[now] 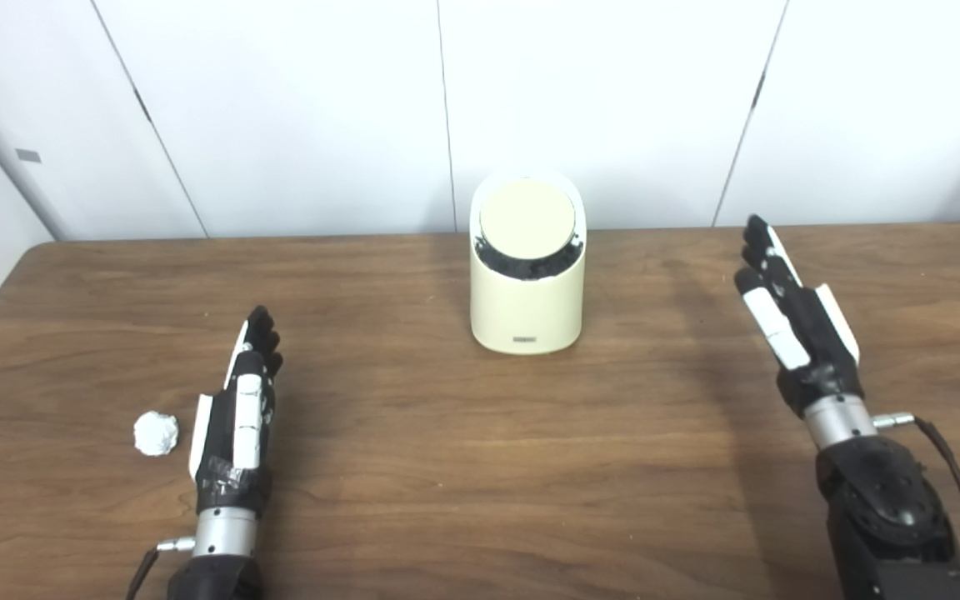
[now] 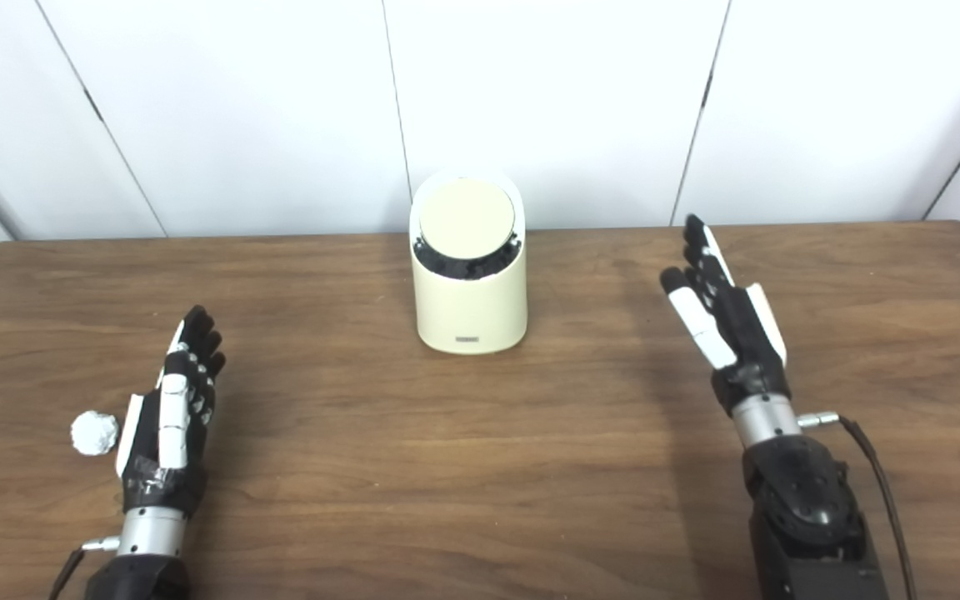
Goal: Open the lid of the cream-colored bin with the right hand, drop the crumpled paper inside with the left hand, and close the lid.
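Status: nothing done yet. Bin (image 1: 527, 283) at far centre of table (image 1: 447, 467), lid (image 1: 527, 218) down. My right hand (image 1: 792, 321) right of bin, well apart, fingers spread, empty. My left hand (image 1: 238, 408) spread, empty, paper (image 1: 156, 433) just left of it. Remaining: lift lid, drop paper, close.
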`<state>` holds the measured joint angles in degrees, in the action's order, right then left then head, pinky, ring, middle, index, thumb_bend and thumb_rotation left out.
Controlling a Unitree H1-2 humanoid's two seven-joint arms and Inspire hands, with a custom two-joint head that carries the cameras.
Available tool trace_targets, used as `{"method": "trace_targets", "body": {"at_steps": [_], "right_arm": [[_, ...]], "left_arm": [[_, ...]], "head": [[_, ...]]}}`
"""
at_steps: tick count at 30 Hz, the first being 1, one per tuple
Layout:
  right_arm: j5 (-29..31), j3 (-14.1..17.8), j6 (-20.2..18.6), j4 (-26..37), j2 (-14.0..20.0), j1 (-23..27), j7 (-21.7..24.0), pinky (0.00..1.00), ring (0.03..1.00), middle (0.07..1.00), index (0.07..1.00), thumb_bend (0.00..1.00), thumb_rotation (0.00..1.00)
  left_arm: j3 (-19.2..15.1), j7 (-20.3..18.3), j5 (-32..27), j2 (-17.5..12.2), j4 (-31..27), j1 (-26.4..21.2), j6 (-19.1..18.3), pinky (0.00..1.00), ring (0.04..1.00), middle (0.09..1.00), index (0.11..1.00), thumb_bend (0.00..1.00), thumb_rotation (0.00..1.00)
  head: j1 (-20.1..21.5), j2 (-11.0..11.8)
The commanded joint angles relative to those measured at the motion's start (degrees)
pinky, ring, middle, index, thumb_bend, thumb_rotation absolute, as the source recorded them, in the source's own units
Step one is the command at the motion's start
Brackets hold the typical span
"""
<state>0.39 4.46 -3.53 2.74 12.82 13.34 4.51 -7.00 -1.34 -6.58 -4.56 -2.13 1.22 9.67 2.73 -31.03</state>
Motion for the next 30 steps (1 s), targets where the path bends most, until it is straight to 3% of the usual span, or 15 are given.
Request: {"method": "trace_targets", "body": {"at_steps": [1, 7, 11, 17, 26, 30], "right_arm": [[-1.1, -0.2, 0.8, 1.4, 1.0, 3.5, 0.0, 0.98, 0.999, 1.0, 0.989, 0.61, 0.72], [-2.8, -1.6, 0.6, 1.9, 0.2, 6.9, -0.3, 1.0, 1.0, 1.0, 0.999, 0.57, 0.62], [-5.4, -2.9, -2.0, 3.0, -0.3, 9.7, -0.8, 0.99, 1.0, 1.0, 0.994, 0.58, 0.63], [-11.3, -5.7, -5.1, 4.7, -0.5, 14.0, -1.1, 0.88, 0.945, 0.971, 0.972, 0.55, 0.63], [-12.3, -5.8, -5.6, 5.0, -0.7, 14.3, -1.0, 0.88, 0.94, 0.965, 0.967, 0.55, 0.63], [-17.4, -8.9, -7.8, 3.7, -0.6, 18.4, -0.6, 0.91, 0.941, 0.959, 0.966, 0.57, 0.65]], "left_arm": [[0.5, 0.1, 0.4, 0.8, 2.1, 1.2, 1.2, 1.0, 1.0, 1.0, 1.0, 0.55, 0.98], [0.7, 0.4, 0.5, 1.5, 1.7, 1.6, 1.1, 1.0, 1.0, 1.0, 1.0, 0.53, 0.97], [1.0, 0.7, 1.6, 1.5, 1.5, 1.9, 1.1, 1.0, 1.0, 1.0, 1.0, 0.51, 0.99], [0.9, 1.2, 2.4, 2.0, 0.9, 2.2, 0.4, 1.0, 1.0, 1.0, 1.0, 0.5, 1.0], [0.9, 1.1, 2.4, 2.1, 0.9, 2.2, 0.4, 1.0, 1.0, 1.0, 1.0, 0.5, 1.0], [1.0, 0.7, 1.4, 2.3, 0.8, 2.3, 0.4, 1.0, 1.0, 1.0, 1.0, 0.5, 1.0]], "head": [[0.0, 0.1], [-0.4, 1.1], [-0.4, 1.3], [-0.5, 1.6], [-0.5, 1.6], [-0.5, 1.8]]}}
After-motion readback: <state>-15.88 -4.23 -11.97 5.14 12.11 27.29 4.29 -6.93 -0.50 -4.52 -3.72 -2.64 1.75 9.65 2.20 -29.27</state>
